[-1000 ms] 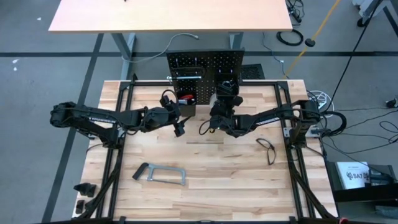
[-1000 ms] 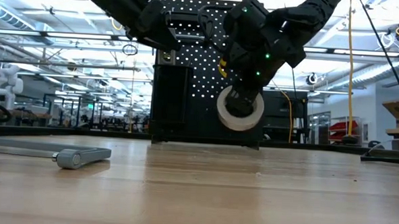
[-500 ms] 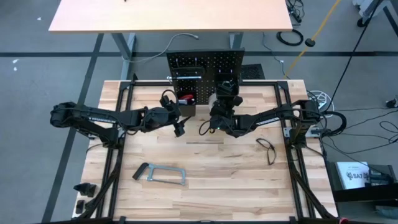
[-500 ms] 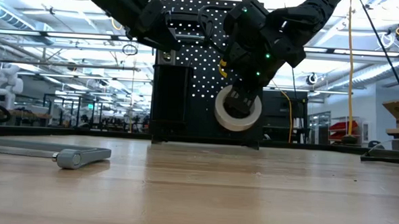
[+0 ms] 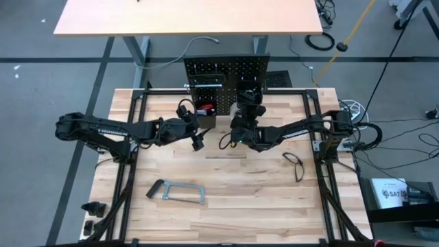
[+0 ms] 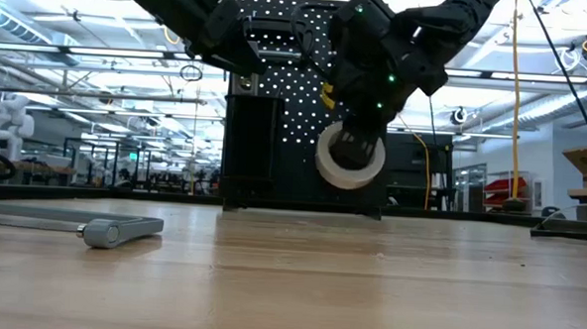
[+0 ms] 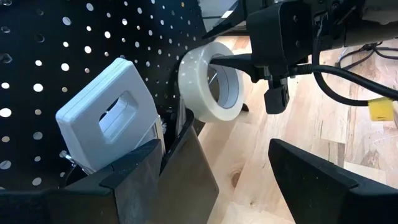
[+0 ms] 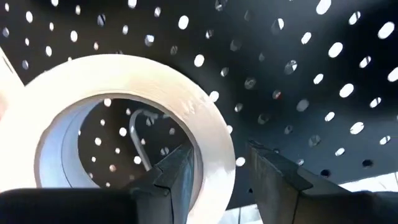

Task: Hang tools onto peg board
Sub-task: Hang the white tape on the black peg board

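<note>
The peg board stands upright at the table's far edge, with a black bin at its foot. My right gripper holds the white tape roll in the air just in front of the board. Through the roll's hole in the right wrist view a metal hook shows on the board. My left gripper hovers open, holding nothing, left of the roll and near the bin. A white block with a slot leans in that bin. My right gripper has one finger inside the tape roll's hole and the other outside, with the roll's wall between them. The fingers come nearly level from the table's near side. The roll stands on edge, clear of the table, its flat face toward the board.
A grey hacksaw lies near the table's front left, and black pliers lie at the right. A silver level hangs on the board, and a red-handled tool sits in the bin.
My right gripper has rolled a little about its own line, and the tape roll has swung slightly up with it, still close in front of the board.
</note>
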Robot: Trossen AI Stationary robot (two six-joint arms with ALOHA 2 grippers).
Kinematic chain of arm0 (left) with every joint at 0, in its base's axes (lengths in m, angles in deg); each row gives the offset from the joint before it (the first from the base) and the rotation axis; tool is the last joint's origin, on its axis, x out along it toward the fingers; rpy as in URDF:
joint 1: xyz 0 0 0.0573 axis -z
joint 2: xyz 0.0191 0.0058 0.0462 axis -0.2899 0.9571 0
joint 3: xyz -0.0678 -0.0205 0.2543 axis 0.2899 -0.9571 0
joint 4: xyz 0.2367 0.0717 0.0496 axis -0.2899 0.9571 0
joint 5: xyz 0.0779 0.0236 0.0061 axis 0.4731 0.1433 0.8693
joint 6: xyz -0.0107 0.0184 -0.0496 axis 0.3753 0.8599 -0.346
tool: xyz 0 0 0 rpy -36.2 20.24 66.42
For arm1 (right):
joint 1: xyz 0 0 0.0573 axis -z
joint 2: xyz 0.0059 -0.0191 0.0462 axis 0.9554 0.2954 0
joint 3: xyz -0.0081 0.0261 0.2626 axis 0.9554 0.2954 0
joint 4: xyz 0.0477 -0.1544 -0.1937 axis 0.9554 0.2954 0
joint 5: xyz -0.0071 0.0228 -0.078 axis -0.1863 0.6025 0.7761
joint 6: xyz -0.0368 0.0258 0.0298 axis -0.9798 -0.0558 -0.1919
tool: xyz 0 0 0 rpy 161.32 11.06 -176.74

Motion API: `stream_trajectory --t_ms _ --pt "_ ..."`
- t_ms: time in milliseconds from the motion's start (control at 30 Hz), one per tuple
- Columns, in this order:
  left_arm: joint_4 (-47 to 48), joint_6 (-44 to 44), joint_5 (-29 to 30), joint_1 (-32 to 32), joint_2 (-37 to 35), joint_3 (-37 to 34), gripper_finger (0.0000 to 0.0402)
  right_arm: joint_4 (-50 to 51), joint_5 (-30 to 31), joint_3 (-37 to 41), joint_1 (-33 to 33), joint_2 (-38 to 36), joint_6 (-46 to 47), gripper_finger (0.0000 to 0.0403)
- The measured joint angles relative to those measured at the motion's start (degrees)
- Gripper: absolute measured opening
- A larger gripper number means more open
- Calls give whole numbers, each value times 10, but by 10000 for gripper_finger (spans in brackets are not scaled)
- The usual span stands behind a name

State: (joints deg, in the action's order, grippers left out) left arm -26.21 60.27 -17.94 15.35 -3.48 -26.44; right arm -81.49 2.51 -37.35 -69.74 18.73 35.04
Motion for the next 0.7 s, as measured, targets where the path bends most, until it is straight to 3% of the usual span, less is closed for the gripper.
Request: stream_trajectory --t_ms 700 --pt "0 0 -6 0 0 0 299 9 -2 -10 2 0 -35 137"
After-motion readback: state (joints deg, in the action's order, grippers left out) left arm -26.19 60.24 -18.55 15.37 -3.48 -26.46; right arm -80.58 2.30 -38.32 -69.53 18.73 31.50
